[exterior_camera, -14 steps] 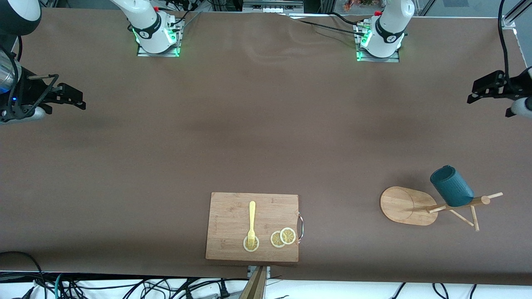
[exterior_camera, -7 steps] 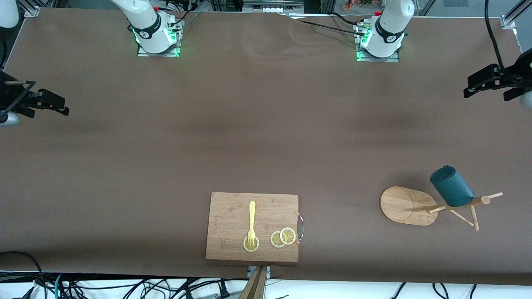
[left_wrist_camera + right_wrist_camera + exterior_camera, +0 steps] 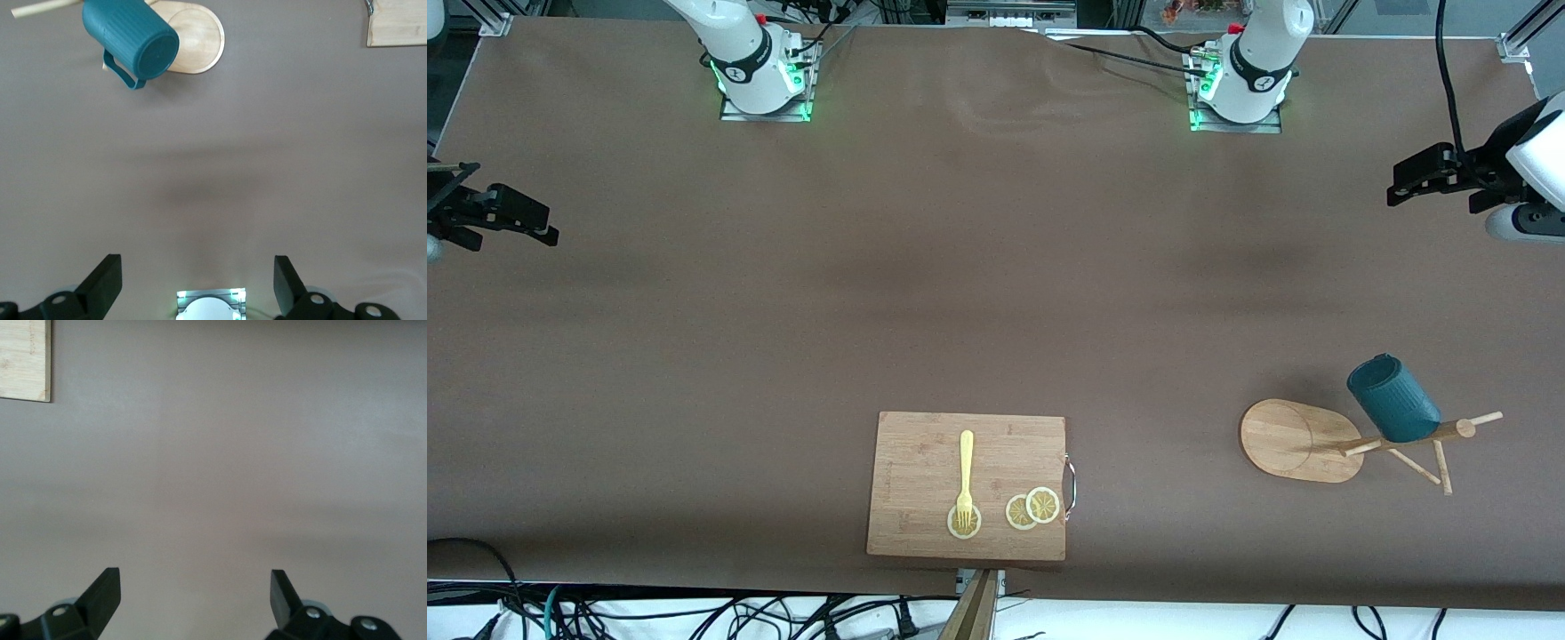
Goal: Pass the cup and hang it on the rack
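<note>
At the left arm's end of the desk, your cup (image 3: pixel 1392 399) already hangs on the rack (image 3: pixel 1303 442), so the task looks done. Left claw (image 3: pixel 1409 178) and right claw (image 3: pixel 520 216) hover over opposite desk edges, both open and empty.

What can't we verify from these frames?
- Which peg carries the cup: front view, the cup's body covers it; left wrist view, the rack is cut by the edge.
- Cup's inside: mouth faces away in both views.
- Right gripper and left gripper: arms cut by front view's edges.
- Cutting board: wrist views show only a corner.
</note>
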`<state>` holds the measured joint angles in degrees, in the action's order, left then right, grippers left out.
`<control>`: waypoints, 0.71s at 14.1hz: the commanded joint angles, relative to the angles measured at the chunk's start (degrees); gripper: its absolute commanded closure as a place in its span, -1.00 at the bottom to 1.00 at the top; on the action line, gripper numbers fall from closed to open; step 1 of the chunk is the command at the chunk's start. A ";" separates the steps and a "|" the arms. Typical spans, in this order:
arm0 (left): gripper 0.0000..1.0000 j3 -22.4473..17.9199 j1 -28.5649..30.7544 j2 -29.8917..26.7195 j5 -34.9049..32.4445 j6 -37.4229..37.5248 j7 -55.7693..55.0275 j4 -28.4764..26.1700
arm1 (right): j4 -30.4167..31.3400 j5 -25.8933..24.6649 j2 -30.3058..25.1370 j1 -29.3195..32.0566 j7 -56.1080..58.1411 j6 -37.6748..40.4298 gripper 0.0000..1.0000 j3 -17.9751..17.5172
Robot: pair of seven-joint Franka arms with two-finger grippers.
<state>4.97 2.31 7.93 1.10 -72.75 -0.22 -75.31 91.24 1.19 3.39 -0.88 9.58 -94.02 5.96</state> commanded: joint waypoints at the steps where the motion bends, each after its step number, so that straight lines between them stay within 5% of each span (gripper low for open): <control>1: -1.00 -0.05 0.06 -3.27 -2.07 -0.73 -0.40 -3.88 | -0.45 0.03 -0.58 0.27 -0.26 0.85 -0.99 -0.60; 10: -1.00 0.04 1.29 -4.42 1.80 -0.55 -0.04 -4.07 | -0.36 -0.40 -0.93 0.27 -0.17 1.12 -0.99 -0.60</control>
<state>4.78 3.34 4.23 1.84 -72.80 -0.27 -78.67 91.22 1.19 3.17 -0.89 9.58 -93.82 5.82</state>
